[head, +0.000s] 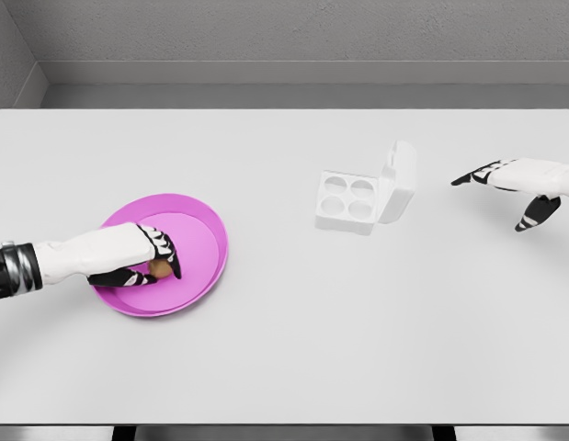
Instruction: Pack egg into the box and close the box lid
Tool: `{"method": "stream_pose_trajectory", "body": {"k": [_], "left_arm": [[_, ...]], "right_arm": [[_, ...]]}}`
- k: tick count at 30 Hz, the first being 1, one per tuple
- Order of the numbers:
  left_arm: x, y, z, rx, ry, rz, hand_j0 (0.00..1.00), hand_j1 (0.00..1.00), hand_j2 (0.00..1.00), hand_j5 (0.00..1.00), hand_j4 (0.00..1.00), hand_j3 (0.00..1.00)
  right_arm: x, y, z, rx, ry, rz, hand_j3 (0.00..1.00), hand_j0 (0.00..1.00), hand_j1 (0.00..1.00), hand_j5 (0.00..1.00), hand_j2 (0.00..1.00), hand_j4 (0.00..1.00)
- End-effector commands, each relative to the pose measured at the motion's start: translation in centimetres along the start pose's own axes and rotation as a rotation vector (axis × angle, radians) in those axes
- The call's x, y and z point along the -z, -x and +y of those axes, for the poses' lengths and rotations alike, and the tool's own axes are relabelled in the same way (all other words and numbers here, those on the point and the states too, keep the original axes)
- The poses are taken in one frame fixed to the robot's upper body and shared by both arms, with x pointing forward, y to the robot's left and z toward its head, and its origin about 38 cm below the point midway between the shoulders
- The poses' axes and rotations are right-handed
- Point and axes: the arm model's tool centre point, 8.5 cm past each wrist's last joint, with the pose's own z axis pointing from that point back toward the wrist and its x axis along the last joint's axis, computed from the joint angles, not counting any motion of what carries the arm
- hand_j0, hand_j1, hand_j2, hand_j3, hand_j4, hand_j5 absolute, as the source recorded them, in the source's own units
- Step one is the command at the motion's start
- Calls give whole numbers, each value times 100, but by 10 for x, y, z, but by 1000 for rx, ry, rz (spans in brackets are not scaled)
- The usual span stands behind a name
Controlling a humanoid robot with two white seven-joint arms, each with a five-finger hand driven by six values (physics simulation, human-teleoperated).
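Note:
A brown egg (159, 267) lies in a pink plate (203, 227) at the table's left. My left hand (148, 257) reaches over the plate, its fingers curled around the egg from above and below. A white egg box (350, 200) with four hollow cups sits right of centre, its lid (399, 181) standing up open on the right side. My right hand (509, 188) hovers at the far right, beyond the lid, fingers spread and holding nothing.
The white table (284, 349) spreads wide around the plate and box. Its front edge runs along the bottom of the view, and a grey wall stands behind the far edge.

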Motion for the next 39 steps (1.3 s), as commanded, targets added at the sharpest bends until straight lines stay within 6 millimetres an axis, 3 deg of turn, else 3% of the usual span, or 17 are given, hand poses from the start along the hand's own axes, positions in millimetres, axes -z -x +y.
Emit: {"method": "stream_pose_trajectory", "body": {"k": [1, 9, 17, 23, 26, 33, 39], "left_arm": [[-1, 0, -1, 5, 9, 2, 48, 48, 48, 48, 48, 48], [-2, 1, -3, 5, 17, 8, 49, 49, 49, 49, 49, 49], [-4, 3, -5, 22, 41, 20, 33, 33, 33, 33, 33, 33], [-5, 7, -8, 31, 60, 37, 34, 34, 34, 34, 34, 34], [-5, 8, -9, 26, 58, 39, 26, 26, 26, 26, 26, 26], [-6, 6, -9, 23, 56, 36, 23, 23, 23, 23, 23, 23], [-1, -9, 19, 81, -21, -7, 23, 23, 23, 23, 23, 23]], "right_arm": [[0, 0, -1, 5, 5, 0, 100, 100, 100, 100, 100, 100], [-3, 2, -5, 1, 10, 6, 100, 100, 100, 100, 100, 100], [-3, 2, -5, 1, 10, 6, 100, 100, 100, 100, 100, 100], [-3, 2, -4, 2, 8, 7, 100, 100, 100, 100, 100, 100], [-3, 3, -4, 2, 9, 8, 100, 100, 100, 100, 100, 100], [-2, 2, -3, 5, 7, 7, 100, 100, 100, 100, 100, 100], [-3, 3, -2, 6, 6, 10, 100, 100, 100, 100, 100, 100]]}}
